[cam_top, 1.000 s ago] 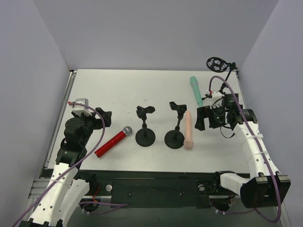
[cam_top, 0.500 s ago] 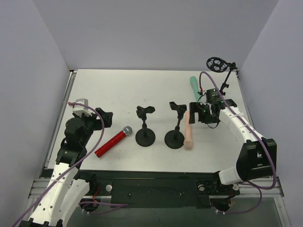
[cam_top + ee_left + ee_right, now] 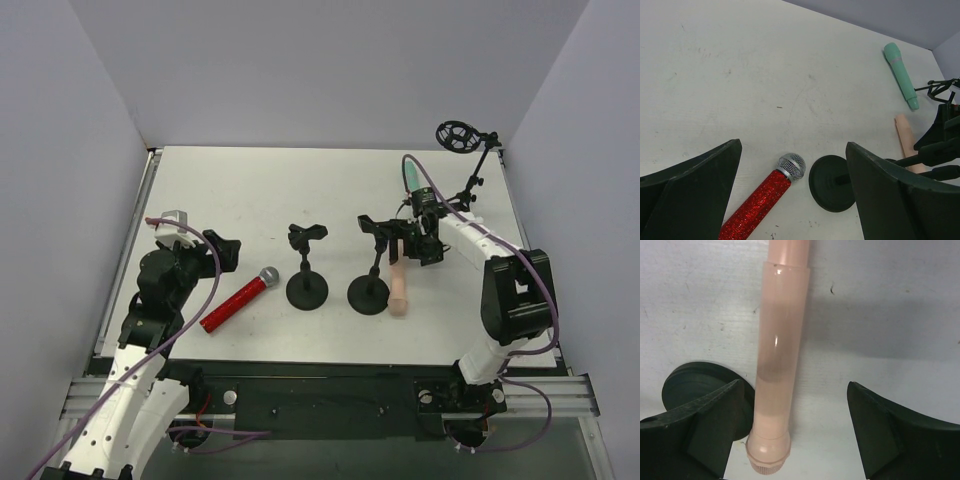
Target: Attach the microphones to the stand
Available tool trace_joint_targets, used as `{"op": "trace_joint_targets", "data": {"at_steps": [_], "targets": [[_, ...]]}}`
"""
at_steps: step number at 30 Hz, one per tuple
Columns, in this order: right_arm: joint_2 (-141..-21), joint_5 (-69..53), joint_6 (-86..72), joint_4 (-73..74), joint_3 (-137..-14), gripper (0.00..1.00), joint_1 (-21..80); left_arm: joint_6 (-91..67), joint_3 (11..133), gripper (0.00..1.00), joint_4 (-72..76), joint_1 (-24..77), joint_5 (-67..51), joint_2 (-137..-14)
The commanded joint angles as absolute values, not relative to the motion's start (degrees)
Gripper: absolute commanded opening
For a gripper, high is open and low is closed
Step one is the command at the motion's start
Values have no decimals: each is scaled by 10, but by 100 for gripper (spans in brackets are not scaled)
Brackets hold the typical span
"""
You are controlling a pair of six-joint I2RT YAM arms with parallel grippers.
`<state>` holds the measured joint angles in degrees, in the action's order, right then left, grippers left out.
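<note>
The pale pink microphone lies flat just right of the right stand's base. My right gripper hangs open over its far end. In the right wrist view the pink microphone lies between the open fingers of the gripper, nearer the left one, untouched. The glittery red microphone lies left of the other stand. My left gripper is open above it; it shows in the left wrist view too. The teal microphone is partly hidden behind my right arm.
A third, taller stand with a round shock mount stands at the back right corner. In the left wrist view a stand base sits right beside the red microphone's mesh head. Side walls close in the table.
My right arm has swung left and come over the pink microphone, gripper open. The left arm and the microphones have not moved.
</note>
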<state>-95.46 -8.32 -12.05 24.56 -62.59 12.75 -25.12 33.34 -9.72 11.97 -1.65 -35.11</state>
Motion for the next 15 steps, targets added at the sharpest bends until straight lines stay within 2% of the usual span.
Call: {"op": "trace_joint_targets", "data": {"at_steps": [1,15], "targets": [[-988,-51,-131,261,-657,78,146,-258,342,97,-90,121,-27,-352],[-1045,-38,-149,270,-659,63,140,-270,347,97,-85,121,-61,-336]]}}
